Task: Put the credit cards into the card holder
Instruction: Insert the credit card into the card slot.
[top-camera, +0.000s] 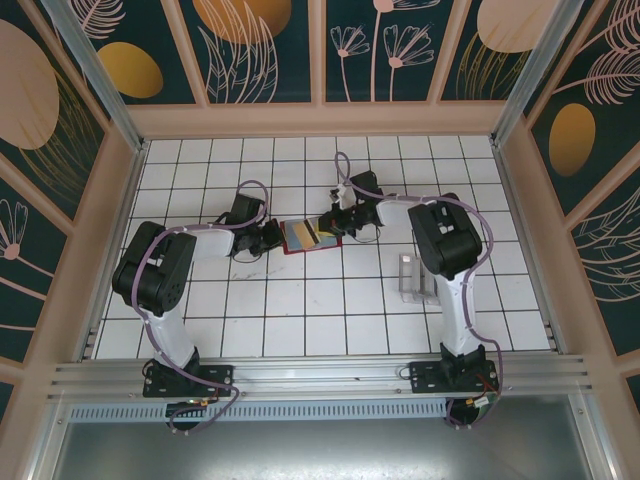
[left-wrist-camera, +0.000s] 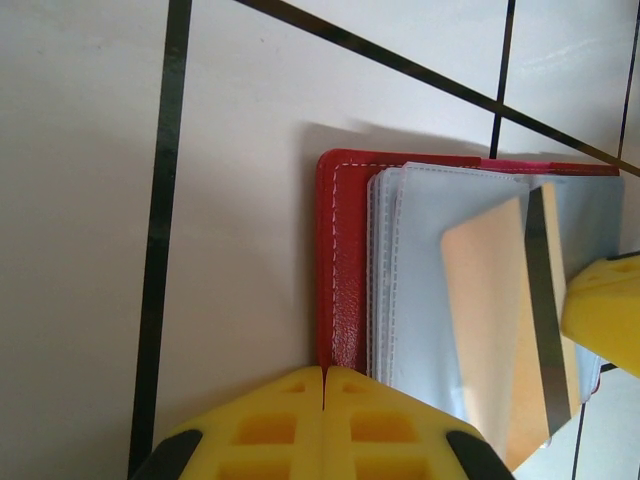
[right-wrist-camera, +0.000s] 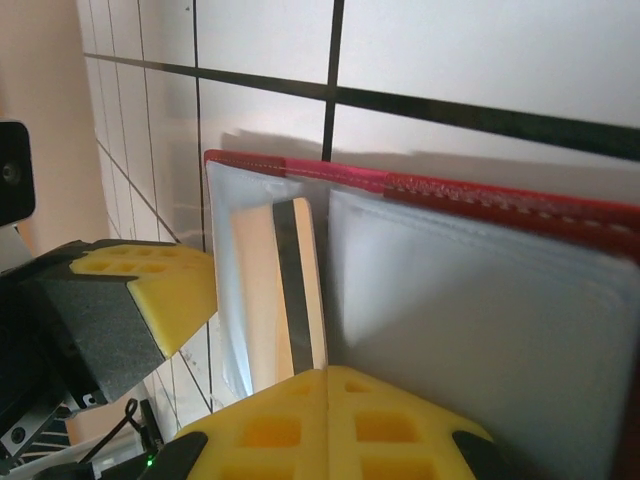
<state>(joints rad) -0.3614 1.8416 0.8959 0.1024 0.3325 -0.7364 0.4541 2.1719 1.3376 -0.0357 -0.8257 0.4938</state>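
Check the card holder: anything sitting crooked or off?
Yes. The credit card, tan with a dark stripe, sits tilted against the clear sleeves of the open card holder, its edges not parallel to theirs. Whether it's inside a sleeve or lying on top, I can't tell. Nothing looks damaged.

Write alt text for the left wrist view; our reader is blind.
An open red card holder lies on white tile, a tan credit card partly tucked into its clear sleeves. The shut left end effector sits at its red edge.
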